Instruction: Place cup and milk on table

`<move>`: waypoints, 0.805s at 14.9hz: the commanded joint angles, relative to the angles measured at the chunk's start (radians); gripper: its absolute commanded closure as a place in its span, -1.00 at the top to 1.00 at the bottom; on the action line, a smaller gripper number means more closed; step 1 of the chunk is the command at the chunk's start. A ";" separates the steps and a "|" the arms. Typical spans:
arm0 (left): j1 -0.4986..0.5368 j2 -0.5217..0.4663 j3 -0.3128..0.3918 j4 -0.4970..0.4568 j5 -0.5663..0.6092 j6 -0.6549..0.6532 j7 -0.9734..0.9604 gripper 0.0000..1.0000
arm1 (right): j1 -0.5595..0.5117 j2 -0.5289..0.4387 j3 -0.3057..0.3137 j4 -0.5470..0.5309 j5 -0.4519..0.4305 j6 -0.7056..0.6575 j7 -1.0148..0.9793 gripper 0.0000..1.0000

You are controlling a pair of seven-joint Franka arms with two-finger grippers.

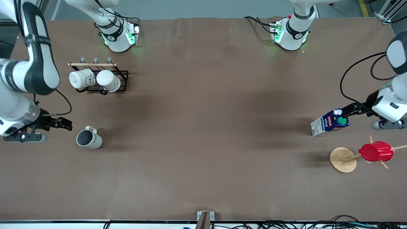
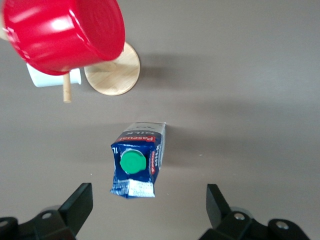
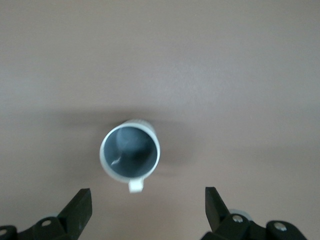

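The cup (image 1: 89, 139), off-white with a dark grey inside, stands upright on the brown table (image 1: 203, 127) toward the right arm's end. My right gripper (image 1: 65, 124) is open and empty, over the table just beside the cup and apart from it. The right wrist view shows the cup (image 3: 131, 152) ahead of the open gripper (image 3: 147, 210). The milk (image 1: 330, 124), blue and white with a green cap, stands on the table toward the left arm's end. My left gripper (image 1: 349, 109) is open and empty beside the carton's top. The left wrist view shows the milk (image 2: 137, 162) ahead of that gripper (image 2: 148, 210).
A black wire rack (image 1: 122, 79) with two white mugs stands near the right arm's base. A red cup (image 1: 375, 151) hangs on a wooden peg stand with a round base (image 1: 342, 159), nearer to the front camera than the milk; the red cup also shows in the left wrist view (image 2: 65, 32).
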 commanded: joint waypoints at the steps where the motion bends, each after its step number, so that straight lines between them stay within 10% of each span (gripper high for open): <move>1: -0.001 0.019 -0.002 -0.051 0.042 0.055 0.008 1.00 | -0.013 0.073 0.010 -0.013 -0.009 0.102 -0.049 0.99; 9: 0.064 0.103 -0.007 -0.070 0.052 0.083 0.053 1.00 | -0.022 0.159 0.008 -0.100 -0.009 0.308 -0.124 0.87; 12: 0.068 0.105 -0.009 -0.106 0.046 0.123 0.065 1.00 | -0.021 0.178 0.008 -0.099 -0.009 0.311 -0.124 0.45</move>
